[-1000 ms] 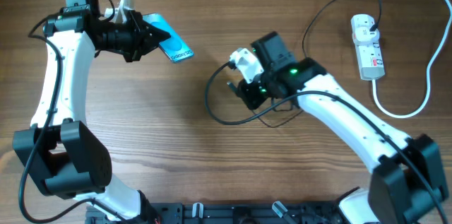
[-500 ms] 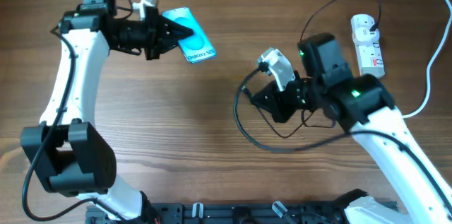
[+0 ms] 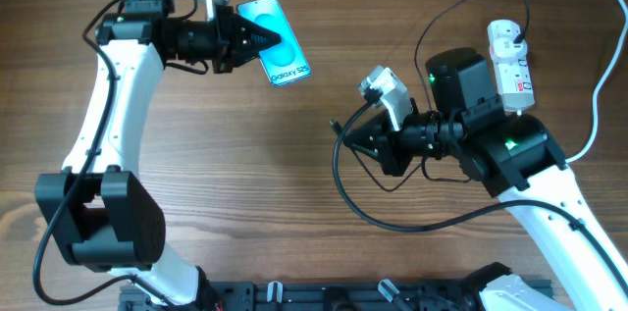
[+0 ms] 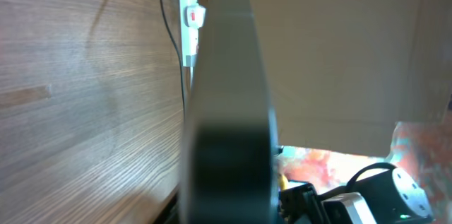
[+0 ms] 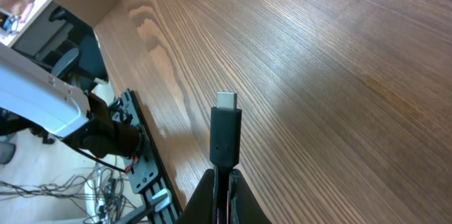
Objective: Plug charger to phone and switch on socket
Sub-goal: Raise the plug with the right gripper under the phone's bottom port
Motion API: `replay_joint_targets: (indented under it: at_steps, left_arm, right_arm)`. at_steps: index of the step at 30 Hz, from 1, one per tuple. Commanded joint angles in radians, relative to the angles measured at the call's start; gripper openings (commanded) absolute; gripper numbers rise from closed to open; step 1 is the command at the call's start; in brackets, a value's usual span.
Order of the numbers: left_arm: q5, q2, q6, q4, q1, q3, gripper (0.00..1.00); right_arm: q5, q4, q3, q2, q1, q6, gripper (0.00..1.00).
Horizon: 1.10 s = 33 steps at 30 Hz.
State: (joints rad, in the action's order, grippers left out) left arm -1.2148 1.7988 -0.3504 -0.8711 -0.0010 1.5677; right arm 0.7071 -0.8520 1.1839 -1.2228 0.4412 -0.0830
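Bare wooden table right across the overhead view. Left arm up from the near edge, elbow bent, forearm stretched rightward along the far side. Left gripper clamped on the middle of the phone's long side, lifted off the wood, screen up and tilted. Right arm in from the lower right, wrist aimed left. Right gripper pinched tight on the charger just behind its plug, metal tip poking out ahead in the right wrist view. Clear gap between plug and phone. Socket flat at the far right, white cable curling beside it. From the left wrist, only a blurred dark edge of the phone, port impossible to make out. Socket's switch too small to read.
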Motion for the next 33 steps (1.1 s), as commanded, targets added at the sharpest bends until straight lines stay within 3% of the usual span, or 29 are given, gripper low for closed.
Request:
replay_joint_targets:
  at_steps: [1, 15, 29, 33]
  left_arm:
    - [-0.046, -0.030, 0.033, 0.035, -0.042, 0.008, 0.04]
    - [-0.014, -0.030, 0.032, 0.071, -0.068, 0.008, 0.04]
    - [0.012, -0.030, 0.033, 0.035, -0.068, 0.008, 0.04]
    - [0.013, -0.030, 0.032, 0.034, -0.087, 0.008, 0.04]
  right_arm:
    - [0.027, -0.005, 0.000, -0.016, -0.001, 0.058, 0.04]
    - [0.056, 0.050, 0.000, -0.168, -0.001, 0.172, 0.04]
    - [0.080, 0.159, 0.000, -0.169, -0.001, 0.250, 0.04]
    - [0.003, 0.164, 0.000, -0.169, 0.000, 0.287, 0.04]
